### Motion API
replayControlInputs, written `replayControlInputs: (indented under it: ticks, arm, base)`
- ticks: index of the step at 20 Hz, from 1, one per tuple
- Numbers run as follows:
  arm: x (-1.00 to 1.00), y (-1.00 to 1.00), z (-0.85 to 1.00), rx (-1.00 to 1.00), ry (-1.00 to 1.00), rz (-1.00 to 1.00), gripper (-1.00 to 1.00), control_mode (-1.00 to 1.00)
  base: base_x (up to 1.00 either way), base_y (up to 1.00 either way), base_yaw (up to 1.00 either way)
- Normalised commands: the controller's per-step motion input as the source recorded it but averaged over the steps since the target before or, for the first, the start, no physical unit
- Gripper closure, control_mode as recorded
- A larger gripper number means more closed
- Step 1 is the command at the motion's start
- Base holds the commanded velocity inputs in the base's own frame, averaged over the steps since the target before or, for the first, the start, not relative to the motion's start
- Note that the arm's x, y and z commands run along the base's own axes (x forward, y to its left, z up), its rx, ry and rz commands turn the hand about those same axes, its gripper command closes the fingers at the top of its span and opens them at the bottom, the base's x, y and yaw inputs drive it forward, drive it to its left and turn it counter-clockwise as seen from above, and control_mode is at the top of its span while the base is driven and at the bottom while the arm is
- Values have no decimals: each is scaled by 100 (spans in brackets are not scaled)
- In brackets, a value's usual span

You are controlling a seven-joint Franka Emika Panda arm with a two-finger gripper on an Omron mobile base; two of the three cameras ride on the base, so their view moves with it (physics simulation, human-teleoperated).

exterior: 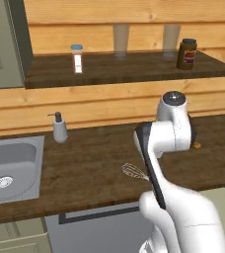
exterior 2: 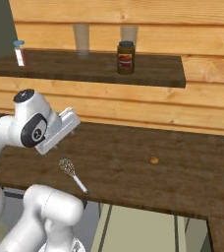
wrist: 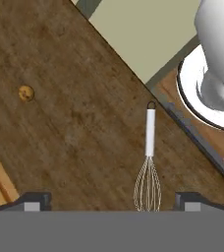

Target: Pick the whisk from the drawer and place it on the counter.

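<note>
The whisk (wrist: 149,160) lies on the tabletop (wrist: 74,123) right under the wide, empty hand (wrist: 111,201). Job looks done.

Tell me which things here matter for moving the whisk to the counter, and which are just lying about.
Belong to the job:
thin silver wire whisk
dark brown wood-grain counter
pale sage drawer

Just lying about:
white soap dispenser
steel sink
small round orange object
dark brown jar
white blue-capped bottle
</note>
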Motion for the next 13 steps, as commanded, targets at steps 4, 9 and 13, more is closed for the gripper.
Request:
replayControlInputs:
  ticks: [4, 9, 13]
  arm:
    - [-100, -32, 71, 0, -79, 0, -100, -100]
    - [-100, -19, 71, 0, -93, 0, -100, -100]
    - [-9, -6, 4, 3, -9, -3, -100, -100]
  base:
    - [0, 0, 0]
    - [0, 0, 0]
    - [0, 0, 0]
